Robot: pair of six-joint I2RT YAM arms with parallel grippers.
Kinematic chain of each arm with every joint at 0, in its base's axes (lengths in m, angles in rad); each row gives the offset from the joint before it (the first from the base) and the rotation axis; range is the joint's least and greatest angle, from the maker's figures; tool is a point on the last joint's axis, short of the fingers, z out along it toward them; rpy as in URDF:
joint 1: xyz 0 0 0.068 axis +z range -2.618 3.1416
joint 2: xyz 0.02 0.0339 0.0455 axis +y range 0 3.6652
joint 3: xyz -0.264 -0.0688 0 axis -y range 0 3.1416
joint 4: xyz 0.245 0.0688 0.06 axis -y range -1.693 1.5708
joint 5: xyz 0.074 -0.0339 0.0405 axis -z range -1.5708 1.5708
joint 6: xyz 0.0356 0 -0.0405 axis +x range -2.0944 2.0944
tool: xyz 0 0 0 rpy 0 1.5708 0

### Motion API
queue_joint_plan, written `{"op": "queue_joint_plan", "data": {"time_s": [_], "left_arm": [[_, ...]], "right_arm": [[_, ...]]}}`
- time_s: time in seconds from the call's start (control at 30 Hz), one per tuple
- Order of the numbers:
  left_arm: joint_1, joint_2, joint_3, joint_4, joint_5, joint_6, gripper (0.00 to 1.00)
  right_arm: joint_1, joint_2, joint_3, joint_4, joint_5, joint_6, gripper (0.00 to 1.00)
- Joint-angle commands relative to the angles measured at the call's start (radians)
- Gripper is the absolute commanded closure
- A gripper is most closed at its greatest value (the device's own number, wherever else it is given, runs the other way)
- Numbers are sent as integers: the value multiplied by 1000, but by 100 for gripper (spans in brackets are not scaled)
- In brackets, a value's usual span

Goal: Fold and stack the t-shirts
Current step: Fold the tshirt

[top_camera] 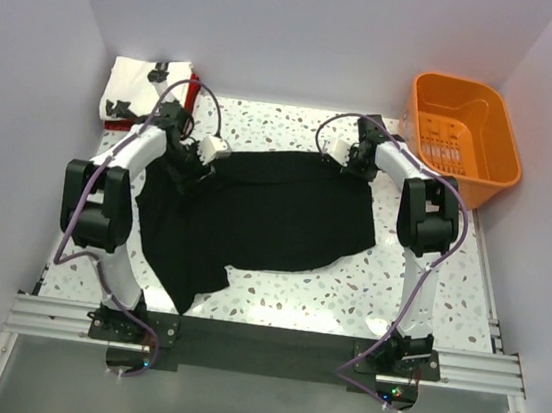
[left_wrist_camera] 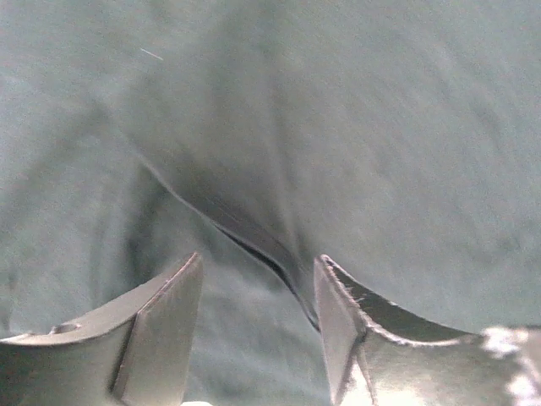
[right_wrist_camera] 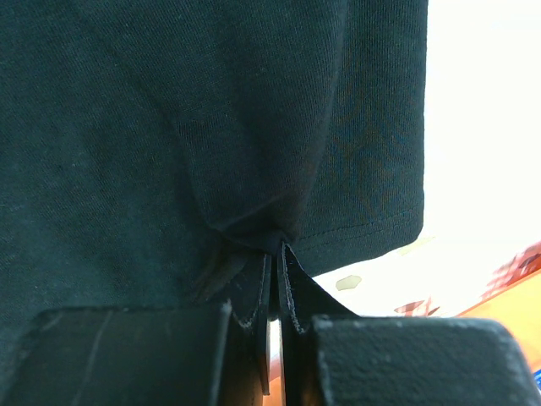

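The black t-shirt (top_camera: 275, 216) lies spread across the middle of the table (top_camera: 346, 296), a soft matte knit, rumpled, its near left corner trailing out in a loose tongue towards the arm bases. The right gripper (right_wrist_camera: 275, 264) is clamped on the shirt's far right edge; its two dark fingers meet with a pinch of cloth drawn up between them, and creases fan out from that pinch. Just beside the tips runs a stitched hem, and beyond it the pale speckled tabletop. The left gripper (left_wrist_camera: 258, 330) sits low over the far left part of the same shirt with its jaws apart. Its flat, worn metal fingers (left_wrist_camera: 165, 330) stand on either side of the fabric; a raised fold of cloth runs down close to the right-hand finger, and whether it touches I cannot tell. Beyond the left gripper, in the far left corner, lies the white t-shirt (top_camera: 137, 89), neatly folded, with black printed figures. A sliver of the red t-shirt (top_camera: 192, 85) shows against its right side. To the right of the right gripper stands an orange basket (top_camera: 469, 114), hard glossy plastic with rounded corners.
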Motion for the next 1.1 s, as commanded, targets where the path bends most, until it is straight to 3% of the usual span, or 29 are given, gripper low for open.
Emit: {"op": "queue_joint_plan", "data": {"time_s": [0.0, 0.27, 0.33, 0.37, 0.47, 0.53, 0.63, 0.87, 1.0, 1.07], "left_arm": [[8, 90, 113, 60, 13, -188, 39], [8, 244, 253, 85, 19, -359, 41], [8, 251, 260, 73, 36, -357, 51], [8, 247, 259, 68, 67, -350, 63], [5, 184, 222, 45, 151, -275, 84], [-6, 114, 188, 47, 170, -212, 87], [-38, 57, 109, 31, 156, -138, 85], [-117, -8, -32, -1, 85, -6, 67], [-136, -43, -59, 13, 90, -18, 66], [-137, -42, -62, 46, 62, -66, 73]], "right_arm": [[5, 3, 19, -25, -3, -10, 100], [5, 6, 25, -24, -6, -10, 100], [5, 4, 27, -24, -7, -10, 100], [5, 3, 25, -22, -6, -10, 100], [6, 1, 27, -24, -1, -15, 100], [5, 1, 27, -22, -1, -16, 100], [5, 0, 27, -24, 0, -18, 100], [5, -2, 18, -17, 13, -27, 100], [5, 1, 19, -14, 13, -25, 100], [5, 6, 25, -14, 19, -22, 100]]}}
